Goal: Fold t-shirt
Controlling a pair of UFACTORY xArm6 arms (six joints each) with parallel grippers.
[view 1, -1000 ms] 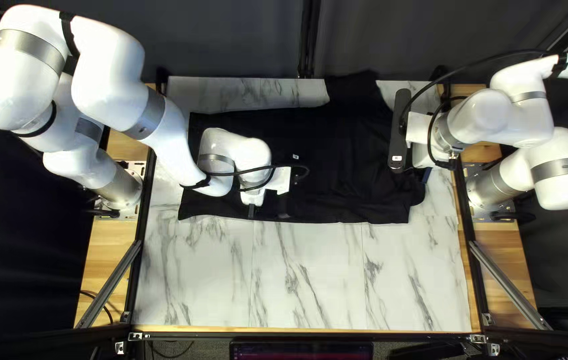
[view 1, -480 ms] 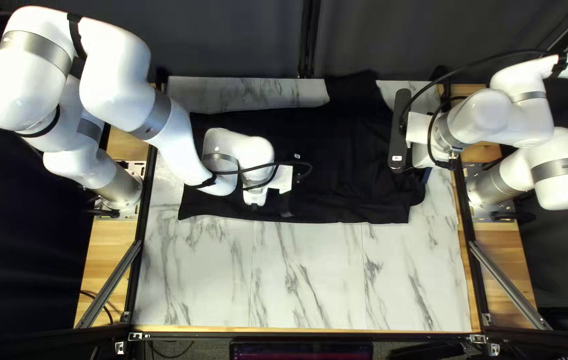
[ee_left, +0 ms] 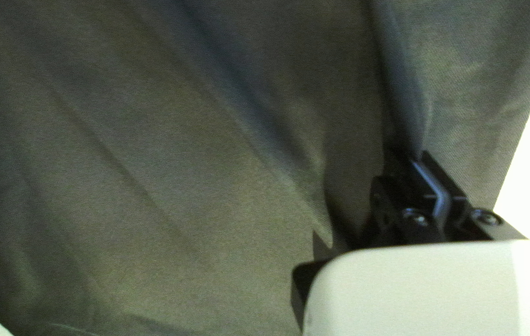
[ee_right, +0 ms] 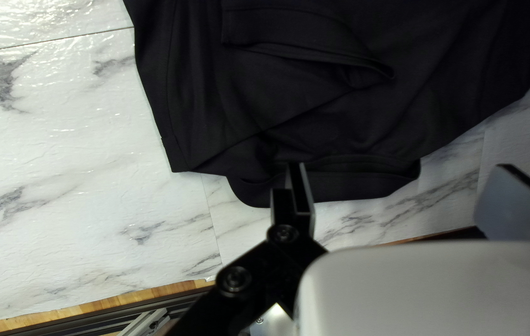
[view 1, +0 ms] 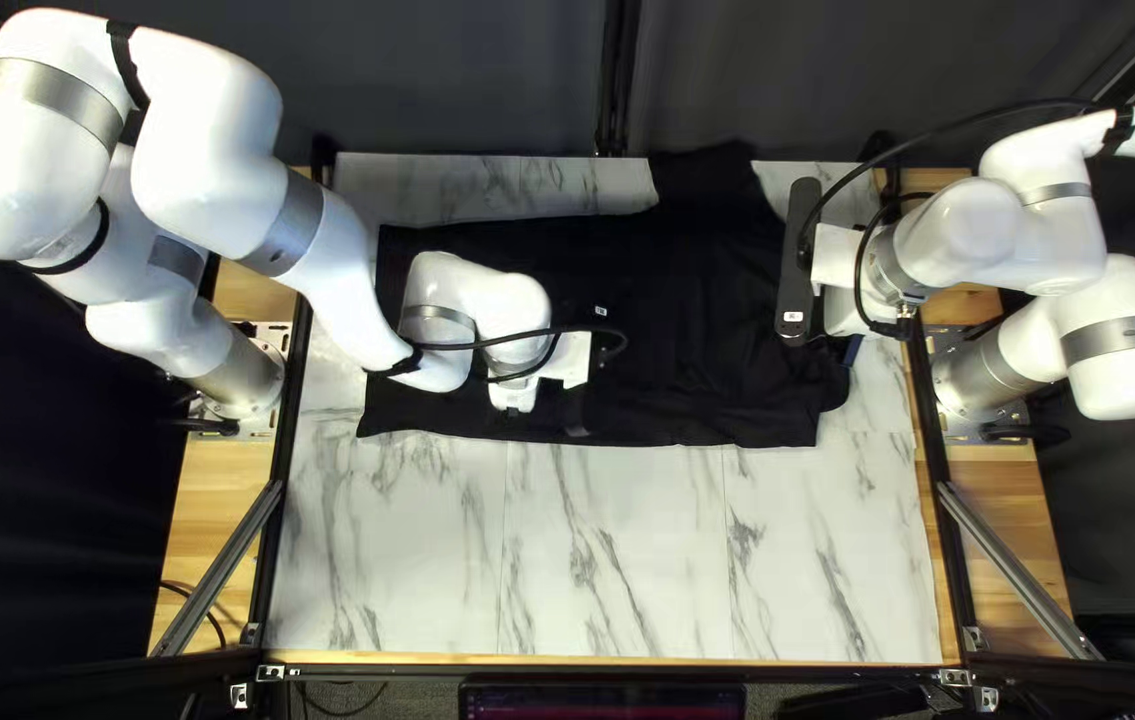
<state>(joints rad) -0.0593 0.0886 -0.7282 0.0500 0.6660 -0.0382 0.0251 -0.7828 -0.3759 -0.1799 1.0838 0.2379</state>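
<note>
The t-shirt [view 1: 701, 287] is being pinched by the nearly closed left pincer [ee_left: 413, 158]; the right pincer [ee_right: 402, 168] is being held wide, empty; low, slow lifting is being advised.

Glossy, rounded white arms [view 1: 201, 160] with grey bands [view 1: 57, 96] and black cables [view 1: 1048, 103].

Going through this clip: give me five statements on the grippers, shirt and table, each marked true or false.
1. The t-shirt is black. True.
2. The right gripper is shut on cloth. False: its fingers stand wide apart.
3. Part of the t-shirt reaches the table's far edge. True.
4. The left gripper is over bare table. False: it is at the t-shirt.
5. The t-shirt hangs over the table's near edge. False: marble-patterned surface shows between them.
</note>
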